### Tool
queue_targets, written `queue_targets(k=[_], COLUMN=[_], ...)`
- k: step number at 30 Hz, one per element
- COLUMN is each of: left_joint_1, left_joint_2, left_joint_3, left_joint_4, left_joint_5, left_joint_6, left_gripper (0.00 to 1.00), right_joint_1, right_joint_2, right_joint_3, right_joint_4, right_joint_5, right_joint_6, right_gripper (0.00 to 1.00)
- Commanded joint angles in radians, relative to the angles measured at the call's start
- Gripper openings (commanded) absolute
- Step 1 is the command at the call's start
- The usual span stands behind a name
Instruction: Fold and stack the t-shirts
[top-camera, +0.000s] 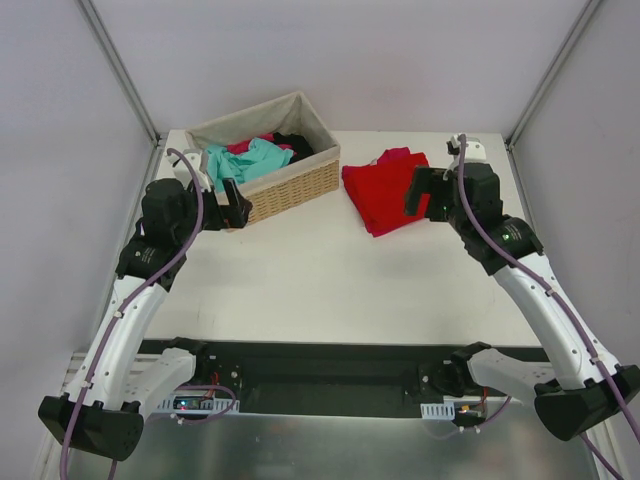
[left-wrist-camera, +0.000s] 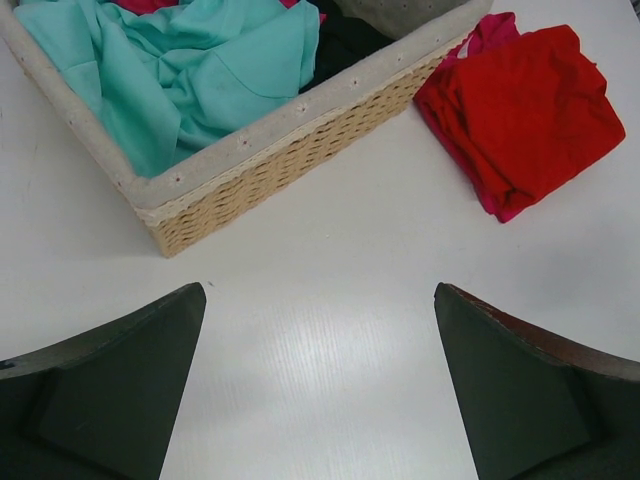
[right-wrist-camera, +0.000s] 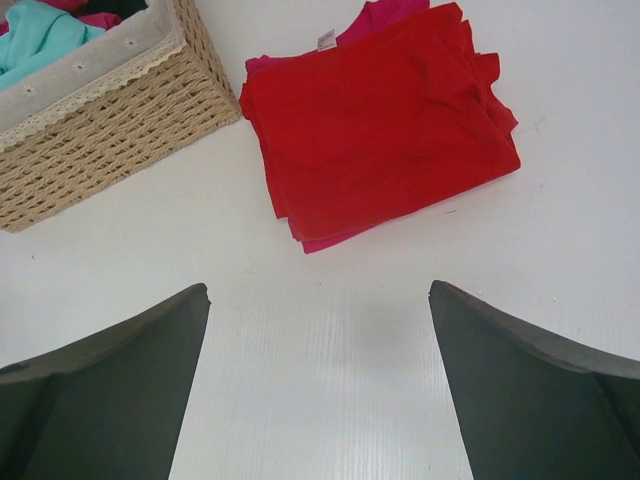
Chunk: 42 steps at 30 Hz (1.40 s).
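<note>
My left end effector (left-wrist-camera: 320, 290) and right end effector (right-wrist-camera: 320, 290) both hover with fingers spread wide, holding nothing. A folded red t-shirt (right-wrist-camera: 380, 120) lies on a magenta t-shirt (right-wrist-camera: 380, 14) on the table (right-wrist-camera: 330, 330), so I judge I'm between shirts. Next I'd reach into the basket (left-wrist-camera: 280, 165) for the crumpled teal t-shirt (left-wrist-camera: 200, 70).

Soft cloth t-shirts (right-wrist-camera: 380, 130), woven basket (right-wrist-camera: 100, 140) (matt table (right-wrist-camera: 320, 340))

A robotics lab: plain walls (top-camera: 350, 60), white table (top-camera: 300, 270), bolted arms (top-camera: 130, 310).
</note>
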Motion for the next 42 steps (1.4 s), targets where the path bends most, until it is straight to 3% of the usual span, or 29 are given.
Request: queue_targets(k=[1,6,10,18,23,30,42], left_joint_1=[0.001,0.001,0.002,0.004,0.002,-0.016,-0.013], left_joint_2=[-0.003,0.109,0.257,0.633,0.816,0.933,1.06], left_joint_3=[0.01,0.063,0.155,0.378,0.508,0.589,0.583], left_joint_4=[0.053,0.168,0.292,0.316,0.316,0.316,0.299], left_joint_5=[0.055,0.112,0.286,0.451,0.548,0.676,0.637], left_joint_6=[0.071,0.224,0.335,0.482,0.45,0.433,0.485], left_gripper=[0.99,0.99,0.99,0.99,0.99,0.99,0.99], right_joint_1=[0.011,0.025,0.032,0.046,0.046,0.046,0.046], right_joint_2=[-0.011,-0.027,-0.031,-0.08,-0.077,-0.041,-0.014], right_joint_3=[0.008,-0.047,-0.064,-0.103,-0.12,-0.126,-0.143], right_joint_4=[0.027,0.059,0.058,0.055,0.059,0.094,0.108], right_joint_5=[-0.017,-0.045,-0.071,-0.086,-0.081,-0.098,-0.104], right_joint_6=[-0.003,0.014,0.017,-0.009,-0.018,-0.015,0.005], right_gripper=[0.96,0.97,0.96,0.96,0.97,0.97,0.97])
